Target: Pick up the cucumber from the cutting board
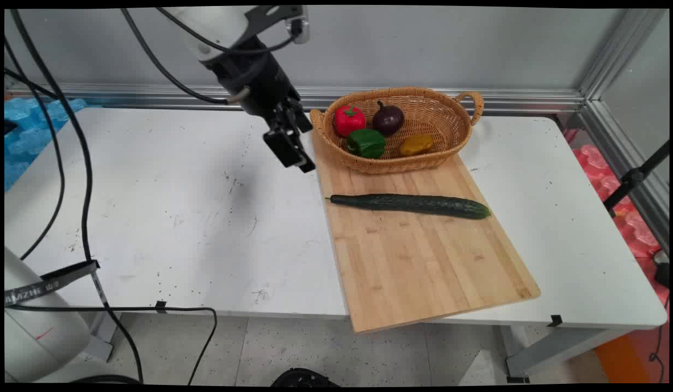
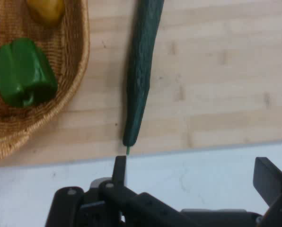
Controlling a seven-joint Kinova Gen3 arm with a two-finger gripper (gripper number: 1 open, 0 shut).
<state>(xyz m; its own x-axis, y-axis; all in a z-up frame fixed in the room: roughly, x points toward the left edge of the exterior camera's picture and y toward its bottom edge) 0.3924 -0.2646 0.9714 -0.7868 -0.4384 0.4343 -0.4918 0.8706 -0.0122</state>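
1. Nearest the camera, the front edge of the long pale wooden cutting board [image 1: 423, 261] is seen to stick out a little past the table's near side.
2. Across the middle of this board a long dark green cucumber [image 1: 409, 204] is laid flat, with its thin stem end pointed to the board's left edge. It is touched by nothing but the board.
3. At the board's far end an oval woven wicker basket with a loop handle [image 1: 467, 122] is set, perhaps so that the loose round things are kept from rolling.
4. Four things are held in the basket: a red tomato [image 1: 349, 120], a dark purple onion [image 1: 388, 118], a green bell pepper [image 1: 365, 142] and a small yellow-brown vegetable [image 1: 415, 145].
5. Above the white table top [image 1: 178, 207], just left of the board and near the basket's left end, the black two-finger gripper [image 1: 295, 155] is hung in the air.
6. In the hand view the gripper's two fingers [image 2: 120, 170] are seen well apart, and nothing is held between them.
7. In that view the cucumber's stem tip is seen just ahead of one finger, not touched by it.
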